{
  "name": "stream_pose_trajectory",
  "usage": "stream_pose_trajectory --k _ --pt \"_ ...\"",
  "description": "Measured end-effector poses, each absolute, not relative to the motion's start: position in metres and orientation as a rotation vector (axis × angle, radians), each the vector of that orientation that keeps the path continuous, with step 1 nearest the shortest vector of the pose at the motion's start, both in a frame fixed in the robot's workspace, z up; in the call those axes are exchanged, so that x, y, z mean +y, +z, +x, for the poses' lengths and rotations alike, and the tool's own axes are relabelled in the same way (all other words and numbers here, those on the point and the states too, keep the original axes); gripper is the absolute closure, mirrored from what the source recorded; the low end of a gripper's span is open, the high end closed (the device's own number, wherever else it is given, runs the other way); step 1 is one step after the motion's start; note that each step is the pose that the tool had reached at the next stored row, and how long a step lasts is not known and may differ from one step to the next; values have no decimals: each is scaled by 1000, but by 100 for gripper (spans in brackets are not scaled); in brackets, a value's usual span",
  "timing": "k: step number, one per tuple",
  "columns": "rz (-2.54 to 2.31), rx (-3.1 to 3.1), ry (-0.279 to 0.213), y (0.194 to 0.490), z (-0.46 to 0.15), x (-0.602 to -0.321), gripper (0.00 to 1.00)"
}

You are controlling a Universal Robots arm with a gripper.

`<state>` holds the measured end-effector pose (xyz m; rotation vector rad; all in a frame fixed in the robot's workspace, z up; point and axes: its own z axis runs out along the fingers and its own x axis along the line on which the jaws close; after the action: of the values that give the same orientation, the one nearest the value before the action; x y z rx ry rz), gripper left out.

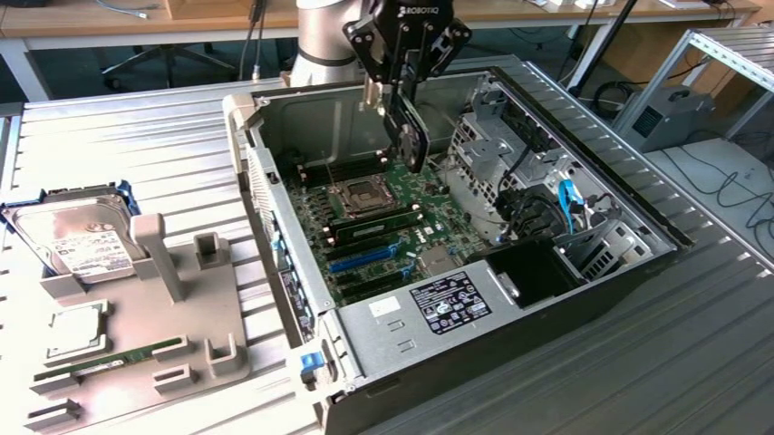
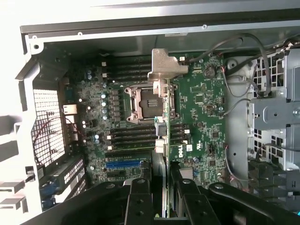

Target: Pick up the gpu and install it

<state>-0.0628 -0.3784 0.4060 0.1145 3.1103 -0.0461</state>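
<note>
From where I stand, the black two-fingered gripper is clamped on the gpu, a slim dark expansion card. It pinches the flat faces, and the card's silvery metal end bracket sits to one side of the fingers. The card hangs above the green motherboard inside the open dark tower case. It looks light and stiff but fragile, best held by its faces, clear of the fan and contacts.

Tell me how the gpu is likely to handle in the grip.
Probably stiff: the gpu hangs straight from the tool without sagging. Likely light, since a pinch at one end holds it. Probably fragile: a slim card with a metal bracket, poised over the motherboard.
</note>
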Motion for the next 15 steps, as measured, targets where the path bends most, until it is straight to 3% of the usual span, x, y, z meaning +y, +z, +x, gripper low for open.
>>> stream_pose_trajectory --k 15 --pt "114 3110 -54 403 -56 -378 74"
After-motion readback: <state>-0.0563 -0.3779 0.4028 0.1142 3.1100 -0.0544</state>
